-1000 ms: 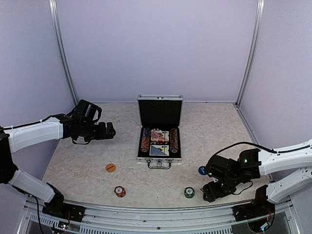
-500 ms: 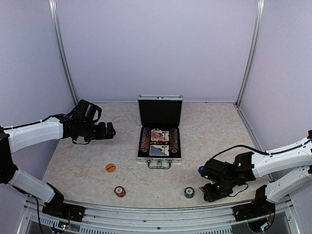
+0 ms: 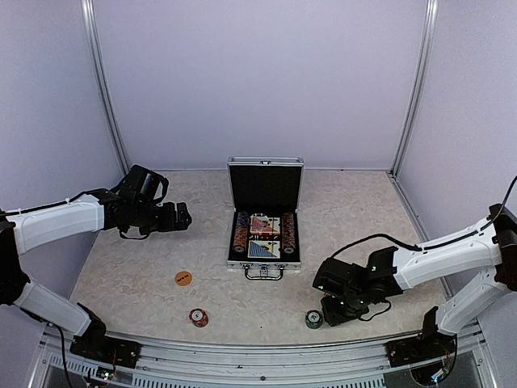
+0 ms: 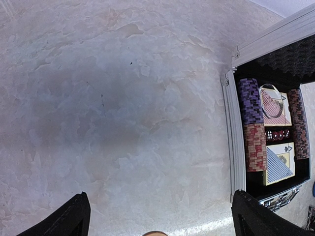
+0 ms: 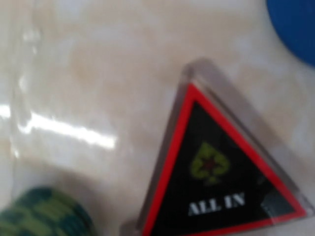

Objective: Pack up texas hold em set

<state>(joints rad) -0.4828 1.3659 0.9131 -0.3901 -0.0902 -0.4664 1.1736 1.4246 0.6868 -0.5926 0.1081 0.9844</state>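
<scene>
Centrally on the pale marbled worktop [image 3: 145,267] stands the small silver aluminium case [image 3: 265,263], its black-lined lid upright and its handle toward the arms. Inside, the left wrist view shows a purple chip stack [image 4: 250,101] and a red chip stack [image 4: 254,147] along the left side. A red card deck [image 4: 275,105] and a blue card deck [image 4: 278,164] lie in the middle with small red dice [image 4: 280,134] between them, and a dark chip stack [image 4: 298,125] runs along the right.

The left gripper [image 3: 184,217] hovers over bare worktop left of the case, its 2 fingers [image 4: 69,221] spread wide and holding nothing.

The right gripper [image 3: 331,309] sits low over the near right of the worktop, just beside a green chip stack [image 3: 313,319]. Its wrist view shows a red-black triangle marker reading "ALL IN" [image 5: 216,187] lying flat, with the green stack near its lower left and a blue round disc [image 5: 295,24] at the upper right. The fingers do not show there, so I cannot tell whether they are spread or pinching

An orange round disc [image 3: 183,278] and a red chip pile [image 3: 198,317] lie at the near left, well apart from the case
</scene>
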